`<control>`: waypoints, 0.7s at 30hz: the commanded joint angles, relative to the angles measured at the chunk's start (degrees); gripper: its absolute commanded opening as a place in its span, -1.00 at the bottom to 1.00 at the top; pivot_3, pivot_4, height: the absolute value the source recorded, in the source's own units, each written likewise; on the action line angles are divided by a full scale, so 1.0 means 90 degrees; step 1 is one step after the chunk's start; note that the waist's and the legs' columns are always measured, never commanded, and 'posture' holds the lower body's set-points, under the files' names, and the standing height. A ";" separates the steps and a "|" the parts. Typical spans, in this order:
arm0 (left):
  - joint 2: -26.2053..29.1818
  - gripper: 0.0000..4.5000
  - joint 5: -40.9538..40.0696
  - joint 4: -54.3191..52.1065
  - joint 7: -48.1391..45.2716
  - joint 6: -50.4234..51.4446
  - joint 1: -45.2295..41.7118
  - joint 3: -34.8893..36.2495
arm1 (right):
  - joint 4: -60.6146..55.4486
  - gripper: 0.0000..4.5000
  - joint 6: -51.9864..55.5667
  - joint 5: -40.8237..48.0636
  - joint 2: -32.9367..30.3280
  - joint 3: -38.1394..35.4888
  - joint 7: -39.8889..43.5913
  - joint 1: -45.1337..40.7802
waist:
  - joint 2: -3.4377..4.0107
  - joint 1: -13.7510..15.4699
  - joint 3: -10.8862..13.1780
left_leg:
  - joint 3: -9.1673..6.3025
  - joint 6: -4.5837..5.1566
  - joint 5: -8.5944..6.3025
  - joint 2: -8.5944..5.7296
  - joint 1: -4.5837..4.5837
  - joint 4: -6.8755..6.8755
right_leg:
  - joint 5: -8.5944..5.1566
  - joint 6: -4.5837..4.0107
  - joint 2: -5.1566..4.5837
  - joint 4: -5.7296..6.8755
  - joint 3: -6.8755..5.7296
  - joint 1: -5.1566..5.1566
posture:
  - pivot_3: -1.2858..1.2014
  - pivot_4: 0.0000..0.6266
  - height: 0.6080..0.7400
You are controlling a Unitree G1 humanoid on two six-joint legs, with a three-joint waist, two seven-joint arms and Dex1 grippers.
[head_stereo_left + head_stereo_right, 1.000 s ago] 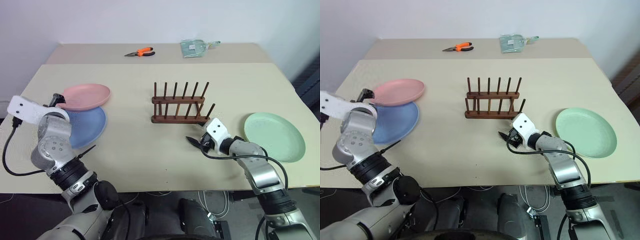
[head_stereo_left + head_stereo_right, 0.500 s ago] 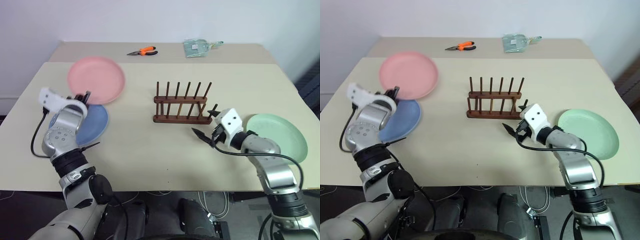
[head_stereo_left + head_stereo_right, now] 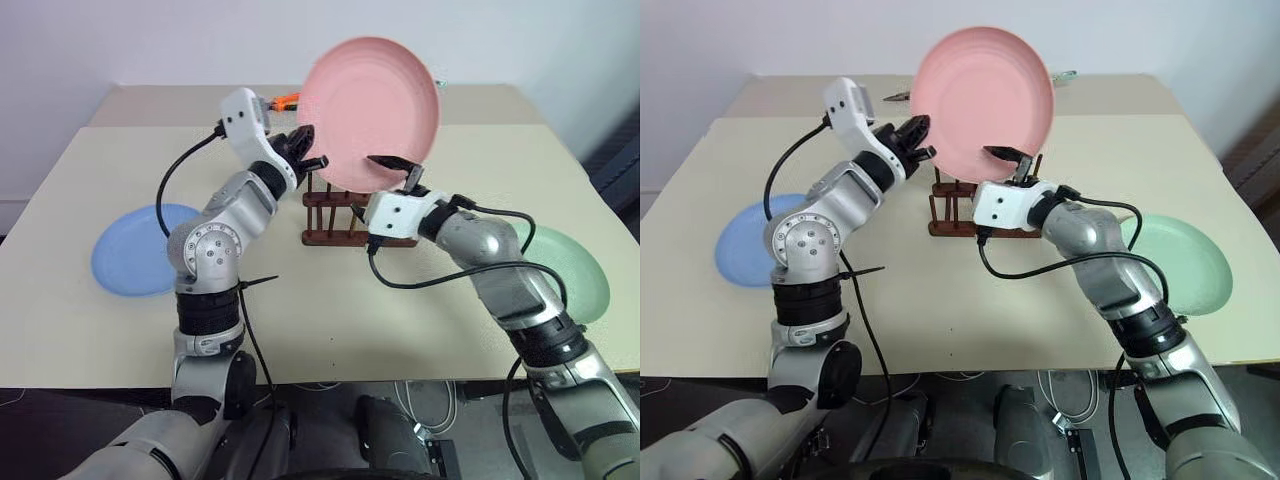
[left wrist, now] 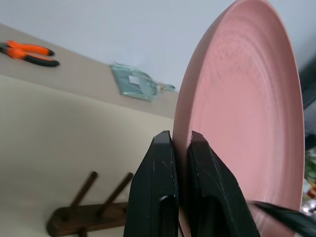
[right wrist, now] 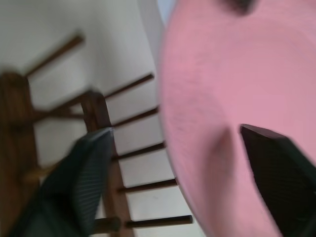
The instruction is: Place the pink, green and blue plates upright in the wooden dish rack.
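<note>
The pink plate [image 3: 372, 110] hangs upright in the air above the wooden dish rack [image 3: 328, 236]. My left gripper [image 3: 306, 150] is shut on its left rim, with the black fingers [image 4: 158, 177] pinching the edge. My right gripper [image 3: 402, 172] is open at the plate's lower rim, one finger [image 5: 74, 187] on each side of it. The blue plate [image 3: 135, 250] lies flat at the table's left. At the right, the green plate [image 3: 580, 275] lies flat, partly behind my right arm. My right hand hides part of the rack.
Orange-handled pliers [image 4: 27, 53] and a clear plastic bag [image 4: 136, 81] lie on the rear table behind the rack. The cream table [image 3: 300, 320] has bare room in front of the rack, between the two flat plates.
My left gripper closed on the pink plate, lifted it off the blue one and swung it right and up over the rack, turning it upright. My right gripper rose and rolled to the plate's lower rim.
</note>
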 commanded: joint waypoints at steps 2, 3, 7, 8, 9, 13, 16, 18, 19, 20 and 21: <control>-0.0042 -1.00 -0.0191 -0.0405 0.0068 0.0157 -0.0073 0.0052 | 0.0137 -0.32 -0.0378 -0.0563 -0.0106 -0.0055 -0.0320 -0.0053 | 0.0000 -0.0007 0.0000 | 0.0000 0.0000 0.0000 0.0000 0.0000 0.0000 | 0.0000 0.0000 0.0000 0.0000 0.0000 0.0000 | 0.03 -0.52 1.00; -0.0077 -1.00 -0.0261 -0.0417 0.0085 0.0175 -0.0037 0.0122 | 0.0103 -0.51 -0.0405 -0.0635 -0.0098 -0.0112 -0.0400 -0.0010 | -0.0001 -0.0009 0.0000 | 0.0000 0.0001 -0.0001 0.0000 0.0000 0.0000 | 0.0000 0.0000 0.0000 0.0000 0.0000 0.0000 | 0.03 -0.52 1.00; -0.0375 -0.54 -0.0770 -0.0409 0.0242 -0.0005 -0.0128 0.0628 | -0.0014 -1.00 -0.0532 -0.0802 -0.0051 -0.0355 -0.0682 0.0072 | -0.0001 -0.0003 0.0001 | 0.0000 0.0002 -0.0001 0.0000 0.0000 0.0001 | 0.0000 0.0000 0.0000 0.0000 0.0001 0.0001 | 0.03 -0.52 1.00; -0.0424 -0.27 -0.0872 -0.0363 0.0318 -0.0183 -0.0244 0.0823 | -0.0071 -1.00 -0.0515 -0.0688 -0.0005 -0.0475 -0.0709 0.0105 | -0.0004 0.0008 0.0002 | 0.0000 0.0002 -0.0001 0.0000 -0.0001 0.0002 | 0.0000 0.0000 0.0000 0.0000 0.0000 0.0001 | 0.03 -0.52 1.00; -0.0427 -0.09 -0.0920 -0.0308 0.0364 -0.0382 -0.0356 0.0989 | -0.0126 -1.00 -0.0516 -0.0562 0.0019 -0.0587 -0.0717 0.0136 | -0.0005 0.0019 0.0004 | -0.0001 0.0003 -0.0001 0.0000 -0.0001 0.0003 | 0.0000 0.0000 0.0000 -0.0001 0.0000 0.0002 | 0.03 -0.52 1.00; 0.0140 0.34 -0.0540 0.0037 0.0186 -0.1182 -0.0527 0.1370 | -0.0550 -1.00 -0.0172 0.0823 0.0365 -0.1422 -0.0384 0.0342 | -0.0004 -0.0013 0.0003 | -0.0001 0.0004 -0.0002 0.0000 0.0001 0.0000 | 0.0000 -0.0001 0.0001 -0.0003 0.0000 0.0003 | 0.03 -0.52 1.00; 0.1659 0.34 0.0869 0.0157 -0.0991 -0.1554 0.0230 0.0217 | -0.1504 -1.00 0.1788 0.3472 0.1055 -0.2590 0.0296 0.0583 | 0.0006 -0.0075 0.0002 | 0.0003 0.0006 -0.0003 0.0007 0.0011 -0.0013 | 0.0001 -0.0003 0.0011 -0.0001 0.0009 0.0002 | 0.03 -0.52 1.00; 0.2295 0.34 0.1080 0.0070 -0.1963 -0.1733 0.0859 -0.0312 | -0.2008 -1.00 0.3001 0.4957 0.1398 -0.3297 0.0315 0.0606 | 0.0023 -0.0057 0.0003 | 0.0003 0.0014 -0.0007 0.0012 0.0016 -0.0023 | 0.0001 -0.0006 0.0019 0.0001 0.0017 0.0001 | 0.03 -0.52 1.00; 0.2489 0.34 0.1028 -0.0023 -0.2452 -0.1840 0.1156 -0.0451 | -0.2158 -1.00 0.3518 0.5569 0.1525 -0.3610 0.0203 0.0576 | 0.0023 -0.0044 0.0004 | 0.0003 0.0016 -0.0008 0.0009 0.0016 -0.0024 | 0.0001 -0.0007 0.0018 -0.0001 0.0019 0.0001 | 0.03 -0.52 1.00; 0.2660 0.34 0.0976 -0.0136 -0.2927 -0.1935 0.1434 -0.0571 | -0.2272 -1.00 0.3960 0.6069 0.1587 -0.3849 0.0125 0.0560 | 0.0024 -0.0010 0.0005 | 0.0001 0.0017 -0.0008 0.0011 0.0013 -0.0024 | 0.0002 -0.0010 0.0018 -0.0004 0.0017 0.0000 | 0.03 -0.52 1.00; 0.2949 0.34 0.0992 -0.0312 -0.3542 -0.2050 0.1785 -0.0790 | -0.2375 -1.00 0.4248 0.6403 0.1573 -0.3986 0.0112 0.0576 | 0.0026 0.0006 0.0007 | -0.0007 0.0019 -0.0009 0.0010 0.0006 -0.0023 | 0.0001 -0.0014 0.0018 -0.0007 0.0016 0.0001 | 0.03 -0.52 1.00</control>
